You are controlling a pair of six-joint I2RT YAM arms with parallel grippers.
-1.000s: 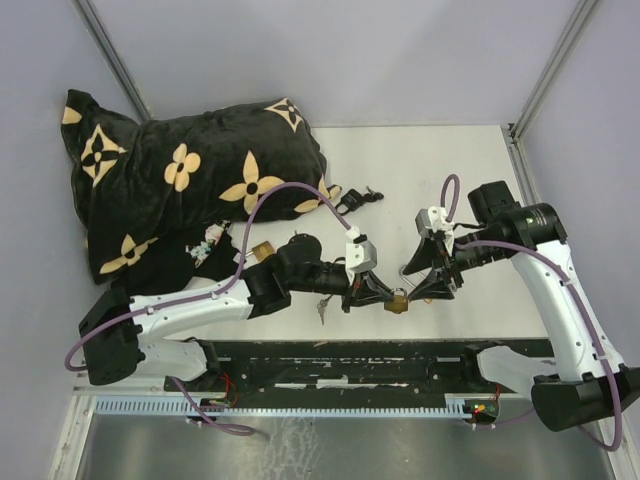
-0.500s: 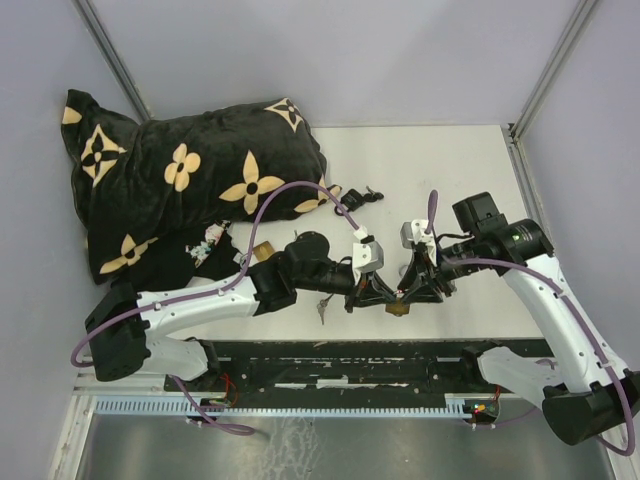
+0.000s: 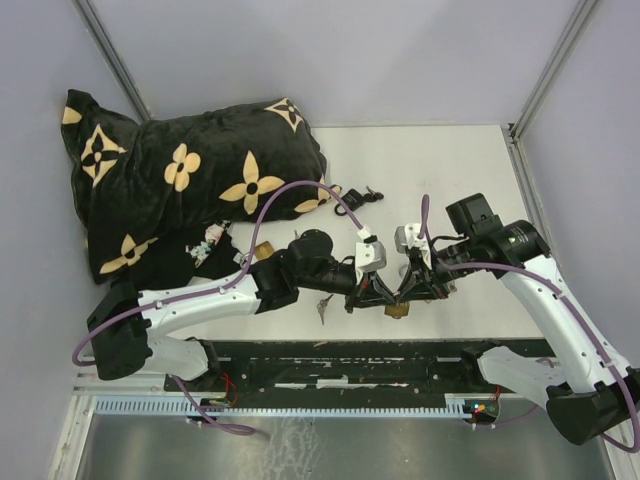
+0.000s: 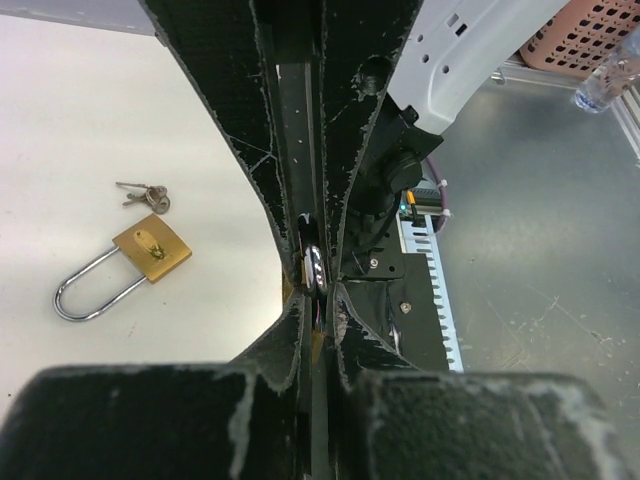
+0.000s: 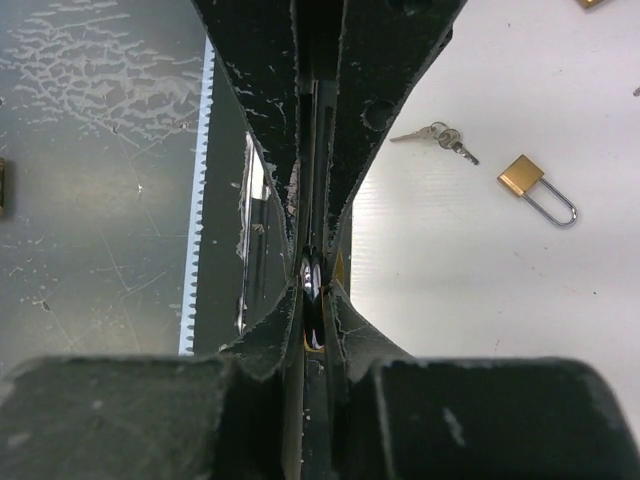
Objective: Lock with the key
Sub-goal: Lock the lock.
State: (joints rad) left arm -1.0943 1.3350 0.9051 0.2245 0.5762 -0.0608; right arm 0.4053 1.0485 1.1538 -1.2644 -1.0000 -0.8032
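Padlock (image 3: 397, 311): a small brass block with a bright steel part on top. It sits near the middle of the desk's (image 3: 440, 170) near edge, caught between the tips of both arms. I cannot tell whether it touches the smooth white surface.

The left pincer (image 3: 385, 300) is pressed together on the padlock. In the left wrist view its scuffed black fingers (image 4: 285, 200) run almost parallel and nip a thin shiny sliver of metal, with a trace of brass beside it. The right pincer (image 3: 408, 293) is likewise squeezed onto a glossy metal piece of the padlock. Whether that piece is shackle or key cannot be made out.

A second padlock (image 4: 152, 250) lies flat on the desk, with a squarish brass body and a long rounded steel shackle. A small key bunch (image 4: 145, 195) lies just beside it, not touching. A black plush cushion (image 3: 190, 180) printed with tan flowers fills the far left corner.

The left arm lies low and stretched, running from its base at the near left corner along the near edge, with its wrist aimed right. The right arm rises from the near right corner and bends at the elbow, and its forearm reaches left. The two pincers meet tip to tip in a shallow V over the padlock.
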